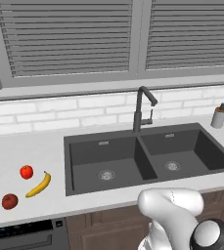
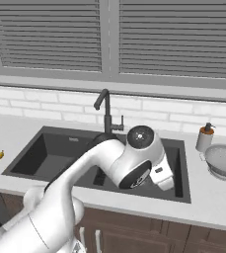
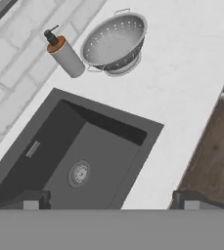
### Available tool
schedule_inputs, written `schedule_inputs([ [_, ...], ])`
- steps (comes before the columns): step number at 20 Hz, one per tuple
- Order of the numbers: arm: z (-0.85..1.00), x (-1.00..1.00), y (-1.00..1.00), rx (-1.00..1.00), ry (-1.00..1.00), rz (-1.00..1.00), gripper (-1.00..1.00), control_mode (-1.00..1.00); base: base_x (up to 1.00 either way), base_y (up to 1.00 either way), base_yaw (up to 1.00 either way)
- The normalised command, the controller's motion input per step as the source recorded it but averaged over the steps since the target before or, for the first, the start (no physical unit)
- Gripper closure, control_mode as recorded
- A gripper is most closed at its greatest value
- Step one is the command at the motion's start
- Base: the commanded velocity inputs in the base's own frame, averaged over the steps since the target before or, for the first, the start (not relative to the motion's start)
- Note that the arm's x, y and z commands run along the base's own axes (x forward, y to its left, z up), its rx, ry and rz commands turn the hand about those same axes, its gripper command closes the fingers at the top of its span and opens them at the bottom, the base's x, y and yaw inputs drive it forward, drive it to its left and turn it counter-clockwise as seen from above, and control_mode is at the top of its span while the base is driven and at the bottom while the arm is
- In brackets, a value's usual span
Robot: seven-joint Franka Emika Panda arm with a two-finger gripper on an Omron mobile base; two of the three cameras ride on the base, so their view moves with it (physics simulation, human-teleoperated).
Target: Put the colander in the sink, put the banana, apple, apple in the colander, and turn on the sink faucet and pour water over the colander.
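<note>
hovering above the right basin of the dark charcoal double-basin sink (image 3: 84,161), the white arm's two-finger gripper (image 3: 111,199) has its jaws spread wide with nothing between them; the two dark fingertips (image 3: 31,200) frame the basin's front rim in the hand view. the small shiny perforated metal colander (image 3: 114,41) stands upright on the pale counter (image 3: 182,73), beyond the sink's right end near the back edge, well apart from the gripper. a grey-white soap pump bottle with an orange collar (image 3: 64,54) stands just beside the colander, between it and the white brick wall; whether they touch i cannot tell. the slim black gooseneck faucet (image 1: 142,110) rises behind the divider at the sink's back edge, with no stream running. on the counter's left part, near its front edge, lie the bright red apple (image 1: 26,171), the curved yellow banana (image 1: 39,185) and the darker brownish-red apple (image 1: 9,200), close together but apart. in the right base view the arm's bulky white wrist (image 2: 134,160) covers much of the right basin.
</note>
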Motion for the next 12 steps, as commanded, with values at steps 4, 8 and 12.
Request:
schedule_inputs([
  [4, -0.1, 0.54, -0.83, 0.02, 0.06, -0.2, -1.0, -1.0, 0.0, 0.0, 0.0],
  [8, -0.05, 0.17, -0.89, 0.08, 0.01, -0.09, -1.0, -1.0, 0.0, 0.0, 0.0],
  [12, -0.06, 0.0, -0.93, 0.14, 0.0, -0.03, -1.0, -1.0, 0.0, 0.0, 0.0],
])
